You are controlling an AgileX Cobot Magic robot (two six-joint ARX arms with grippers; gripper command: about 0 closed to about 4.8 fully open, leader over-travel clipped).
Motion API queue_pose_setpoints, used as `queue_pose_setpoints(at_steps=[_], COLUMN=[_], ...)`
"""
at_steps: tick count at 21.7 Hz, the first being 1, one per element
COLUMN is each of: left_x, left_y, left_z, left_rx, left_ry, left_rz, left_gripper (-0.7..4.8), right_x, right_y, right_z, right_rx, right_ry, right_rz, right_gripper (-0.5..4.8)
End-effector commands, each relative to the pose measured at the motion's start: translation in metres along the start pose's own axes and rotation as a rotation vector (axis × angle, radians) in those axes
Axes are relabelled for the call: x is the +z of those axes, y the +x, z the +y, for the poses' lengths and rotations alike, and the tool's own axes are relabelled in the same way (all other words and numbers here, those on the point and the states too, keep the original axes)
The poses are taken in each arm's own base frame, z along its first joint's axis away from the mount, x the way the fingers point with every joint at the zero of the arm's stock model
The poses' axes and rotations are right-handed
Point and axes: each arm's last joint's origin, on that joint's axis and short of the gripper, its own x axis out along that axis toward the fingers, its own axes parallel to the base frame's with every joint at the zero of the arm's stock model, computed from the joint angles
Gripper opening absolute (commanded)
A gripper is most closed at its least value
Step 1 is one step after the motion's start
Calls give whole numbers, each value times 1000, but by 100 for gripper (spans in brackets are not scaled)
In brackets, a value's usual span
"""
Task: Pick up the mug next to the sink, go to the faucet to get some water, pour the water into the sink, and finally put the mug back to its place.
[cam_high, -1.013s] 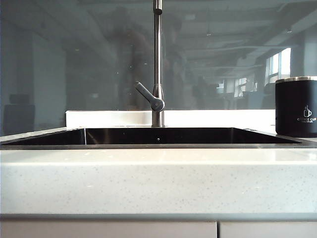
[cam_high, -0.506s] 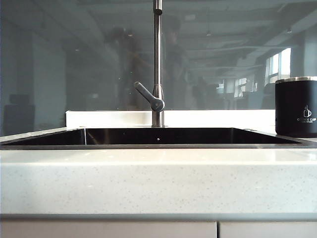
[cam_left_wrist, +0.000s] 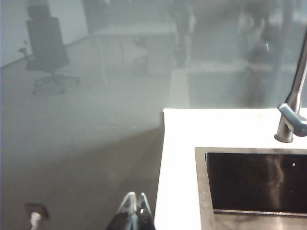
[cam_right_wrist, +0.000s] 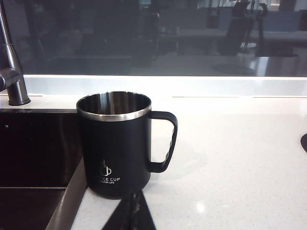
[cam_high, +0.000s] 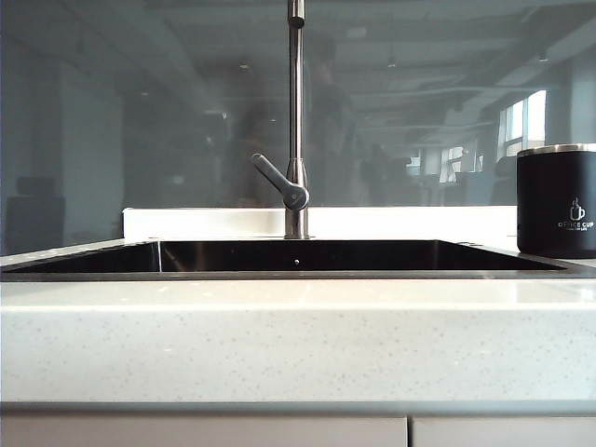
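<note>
The black mug [cam_high: 557,200] with its steel rim stands upright on the white counter, right of the sink [cam_high: 279,275]. The faucet [cam_high: 296,121] rises behind the sink's middle, lever slanting left. Neither gripper shows in the exterior view. In the right wrist view my right gripper [cam_right_wrist: 135,199] is shut and empty, its tips just short of the base of the mug [cam_right_wrist: 115,143], whose handle points away from the sink [cam_right_wrist: 33,148]. My left gripper [cam_left_wrist: 135,201] is shut and empty, hanging over the floor beside the counter's end, away from the sink [cam_left_wrist: 200,182] and the faucet [cam_left_wrist: 290,115].
A glass wall [cam_high: 140,112] backs the counter behind a low white upstand [cam_high: 205,222]. A dark round object [cam_right_wrist: 303,143] sits at the counter's far side from the sink. Beyond the counter's end are reflections of open floor and an office chair [cam_left_wrist: 45,48] in the glass, and a wall plug [cam_left_wrist: 34,213].
The mug, faucet and sink have not moved. Only the dim reflections in the glass behind the faucet have shifted.
</note>
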Motion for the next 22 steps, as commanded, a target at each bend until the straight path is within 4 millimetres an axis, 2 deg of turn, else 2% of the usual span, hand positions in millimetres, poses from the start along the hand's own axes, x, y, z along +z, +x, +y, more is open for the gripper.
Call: queue_pose_setpoints(at_steps=[1, 2, 4, 9, 15, 22], left_x=[-36, -44, -73, -117, -142, -154], left_y=[4, 5, 6, 7, 10, 12], left_z=[-1, -2, -3, -6, -10, -12], left_rx=[8, 8, 7, -1, -10, -9], left_ry=[-23, -23, -24, -84, -89, -52], left_rz=[-133, -146, -185, -165, -143, -101], left_gripper=[-6, -6, -6, -6, -6, -6], right_x=[1, 1, 1, 1, 1, 1], right_y=[0, 0, 0, 0, 0, 0], right_z=[0, 0, 0, 0, 0, 0], right_rx=[0, 0, 0, 0, 0, -1], right_ry=[-3, -3, -3, -3, -3, -3], right_rz=[-16, -16, -16, -16, -17, -16], right_gripper=[-6, -6, -6, -6, -6, -6])
